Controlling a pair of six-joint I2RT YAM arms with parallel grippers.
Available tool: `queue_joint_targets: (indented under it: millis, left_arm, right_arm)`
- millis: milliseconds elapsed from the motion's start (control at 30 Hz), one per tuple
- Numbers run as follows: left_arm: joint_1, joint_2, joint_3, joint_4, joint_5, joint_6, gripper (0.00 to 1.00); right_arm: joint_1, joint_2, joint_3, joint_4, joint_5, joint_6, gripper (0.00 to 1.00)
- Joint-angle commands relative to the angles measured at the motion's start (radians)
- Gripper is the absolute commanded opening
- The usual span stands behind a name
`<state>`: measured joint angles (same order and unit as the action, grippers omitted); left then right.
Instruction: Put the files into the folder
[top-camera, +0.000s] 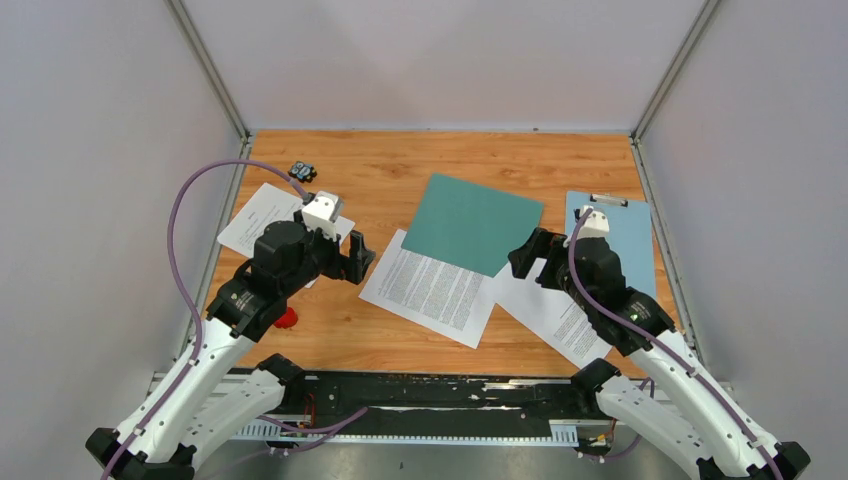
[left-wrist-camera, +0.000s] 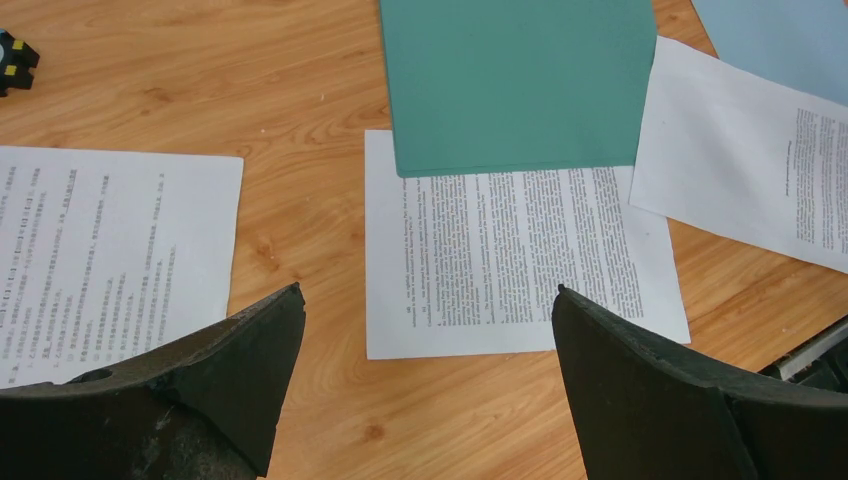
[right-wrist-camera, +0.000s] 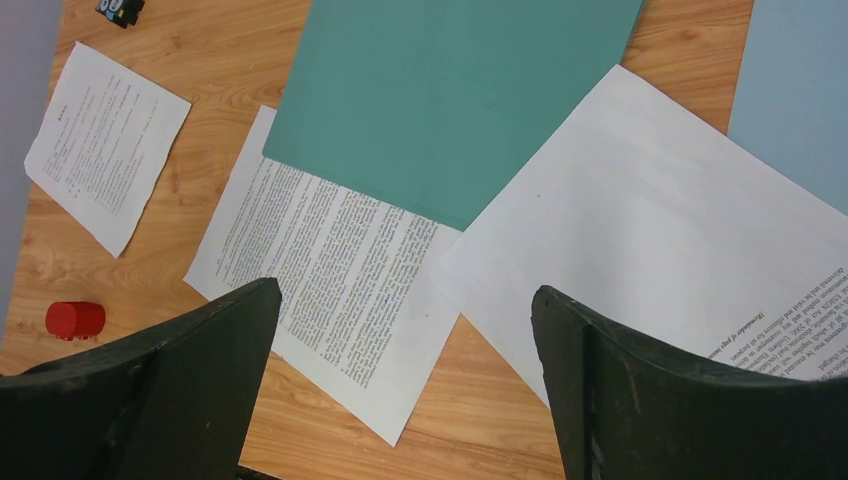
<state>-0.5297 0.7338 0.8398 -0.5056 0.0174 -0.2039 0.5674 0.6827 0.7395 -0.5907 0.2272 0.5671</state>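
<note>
On the wooden table (top-camera: 400, 165), the leftmost printed sheet (top-camera: 262, 215) lies tilted, partly under the left arm. The left pincer (top-camera: 358, 257) hangs above the table with its jaws spread wide and holds nothing. The middle sheet (top-camera: 430, 290) is dense with black text too small to read, and its long axis runs from far-left to near-right. The closed teal folder (top-camera: 478, 225) lies flat at mid-table. Its long axis runs roughly left to right with the right end nearer, and its near edge covers most of the middle sheet's far long edge. A third sheet (top-camera: 548, 312) meets the folder's right edge. The right pincer (top-camera: 526, 258) is above it, equally wide open and empty. A light blue clipboard (top-camera: 628, 240) lies far right.
</note>
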Motion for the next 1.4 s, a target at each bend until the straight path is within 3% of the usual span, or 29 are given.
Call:
queue_joint_targets:
  millis: [0, 333, 600, 767, 967, 1167, 1367]
  left_arm:
    - [0.004, -0.008, 0.018, 0.018, -0.01, -0.007, 1.0]
    - [0.004, -0.004, 0.016, 0.02, -0.006, -0.017, 1.0]
    - [0.005, 0.032, -0.006, 0.029, -0.04, 0.004, 1.0]
    - [0.006, 0.141, 0.007, 0.055, -0.041, -0.042, 1.0]
    - [0.007, 0.371, 0.089, 0.126, -0.049, -0.118, 0.99]
    - [0.007, 0.621, 0.181, 0.197, -0.043, -0.181, 0.94]
    - [0.007, 0.794, 0.189, 0.375, 0.037, -0.207, 0.87]
  right_arm:
    - [0.002, -0.015, -0.003, 0.036, 0.015, -0.019, 0.99]
    - [0.002, -0.004, -0.068, 0.101, 0.118, -0.049, 0.99]
    - [-0.012, 0.166, -0.113, 0.387, 0.077, -0.206, 0.97]
    - [-0.154, 0.369, -0.029, 0.477, -0.097, -0.259, 0.91]
    - [-0.39, 0.567, 0.002, 0.661, -0.431, -0.217, 0.72]
    - [-0.53, 0.74, 0.056, 0.745, -0.525, -0.181, 0.63]
    - [-0.642, 0.958, 0.139, 0.821, -0.684, -0.141, 0.57]
